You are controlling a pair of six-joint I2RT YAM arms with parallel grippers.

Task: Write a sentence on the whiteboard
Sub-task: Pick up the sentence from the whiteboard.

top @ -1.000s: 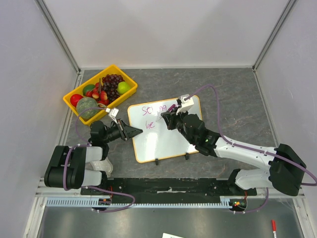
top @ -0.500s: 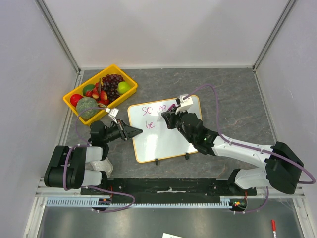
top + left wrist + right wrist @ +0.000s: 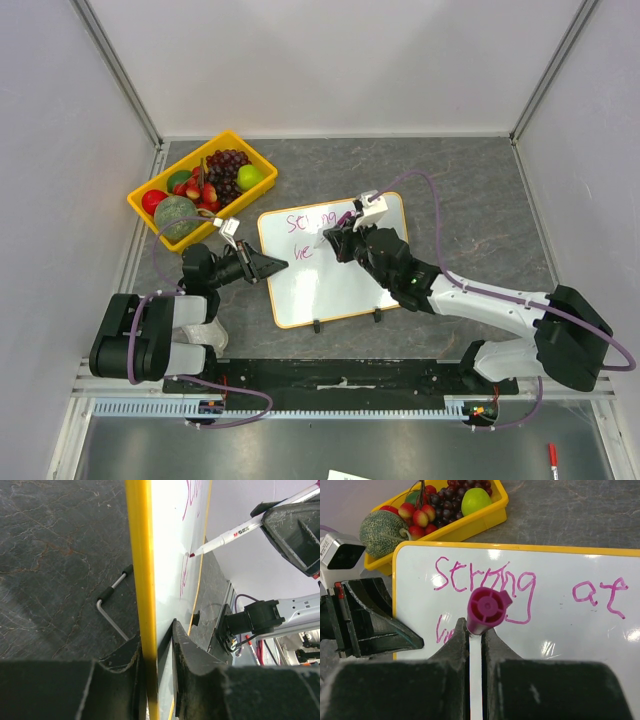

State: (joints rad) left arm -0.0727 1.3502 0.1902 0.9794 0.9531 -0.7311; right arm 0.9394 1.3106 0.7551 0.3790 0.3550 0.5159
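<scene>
The whiteboard (image 3: pixel 330 290), white with an orange-yellow frame, stands propped up on the dark table. My left gripper (image 3: pixel 275 265) is shut on its left edge, and the frame (image 3: pixel 142 580) runs between the fingers (image 3: pixel 187 645). The sentence (image 3: pixel 485 580) is in magenta: "Strong at" on the top line, with "he" begun below (image 3: pixel 304 251). My right gripper (image 3: pixel 476 625) is shut on a magenta-capped marker (image 3: pixel 487 610) over the board's upper middle (image 3: pixel 335 240). In the left wrist view the marker (image 3: pixel 235 532) slants down and its tip touches the board at the second line.
A yellow tray (image 3: pixel 262 176) of fruit (melon, grapes, apples) stands at the back left, close to the board's corner. Two black clip feet (image 3: pixel 317 325) sit on the board's near edge. A bent metal rod (image 3: pixel 112 600) is behind the board, part of its stand.
The right gripper and marker have crept a touch to the left over the board. The left gripper and the board have not moved.
</scene>
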